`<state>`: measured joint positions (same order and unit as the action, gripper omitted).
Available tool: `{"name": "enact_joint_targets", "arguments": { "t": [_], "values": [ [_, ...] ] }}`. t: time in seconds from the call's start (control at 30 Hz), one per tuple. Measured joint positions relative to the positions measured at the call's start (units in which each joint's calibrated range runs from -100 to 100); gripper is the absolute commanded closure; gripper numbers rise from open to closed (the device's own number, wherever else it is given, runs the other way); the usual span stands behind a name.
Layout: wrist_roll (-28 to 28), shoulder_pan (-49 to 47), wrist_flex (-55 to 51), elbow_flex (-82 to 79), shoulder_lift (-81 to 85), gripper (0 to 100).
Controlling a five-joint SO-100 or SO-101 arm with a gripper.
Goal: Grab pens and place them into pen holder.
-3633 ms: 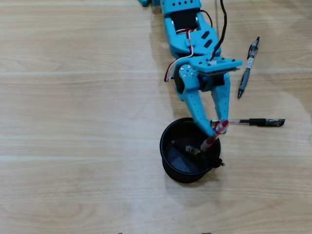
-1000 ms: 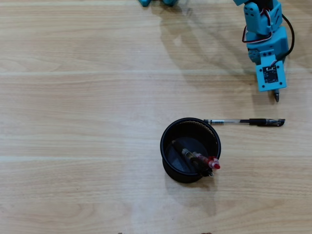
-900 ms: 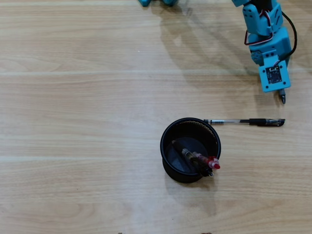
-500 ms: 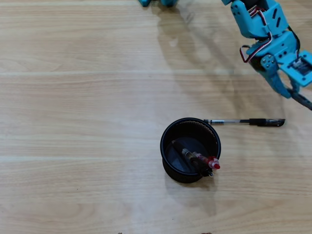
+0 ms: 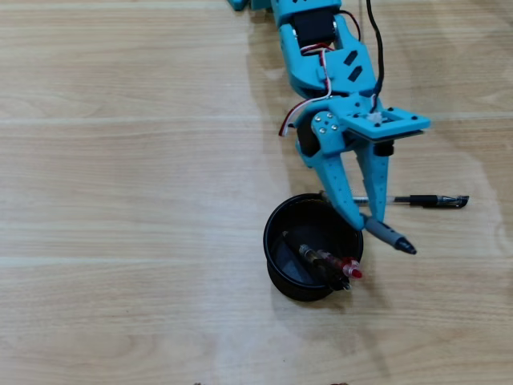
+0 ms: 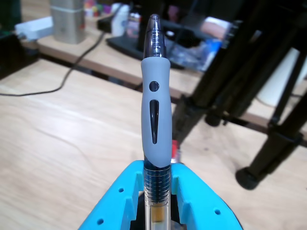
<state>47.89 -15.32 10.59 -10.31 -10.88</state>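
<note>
Pale wood-grain table [image 5: 120,160]; cluttered bench behind in wrist view. Blue gripper [image 5: 366,218] clamped on grey-grip pen [image 5: 387,235]; pen tip points down-right in overhead view, just beside rim of pen holder [image 5: 282,277], which lies left of tip. Holder: round, black, glossy; contains pens already. Another black pen [image 5: 425,200] lies on table, right of gripper.

Overhead view: fixed above, looking straight down on the wooden table [image 5: 120,160]. Arm [image 5: 325,56] enters from the top edge. Mid distance; takes in the black pen holder [image 5: 276,249] and a loose pen [image 5: 417,200].

Wrist view: rides on the gripper [image 6: 158,211], very close, facing out along the held grey-grip pen [image 6: 156,110] across the table toward blurred room clutter.

Shared: held pen [image 5: 389,235], gripper [image 5: 365,216], tabletop [image 6: 57,143].
</note>
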Motion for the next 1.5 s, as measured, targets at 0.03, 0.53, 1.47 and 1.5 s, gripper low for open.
{"name": "enact_joint_targets", "arguments": {
  "t": [0.03,0.53,1.47,1.5],
  "values": [
    [0.2,0.8,0.0,0.0,0.0,98],
    [0.4,3.9,0.4,5.8,-3.0,98],
    [-4.9,-0.2,5.5,11.7,-6.6,92],
    [-7.6,-2.1,3.7,11.8,-4.3,91]
  ]
}}
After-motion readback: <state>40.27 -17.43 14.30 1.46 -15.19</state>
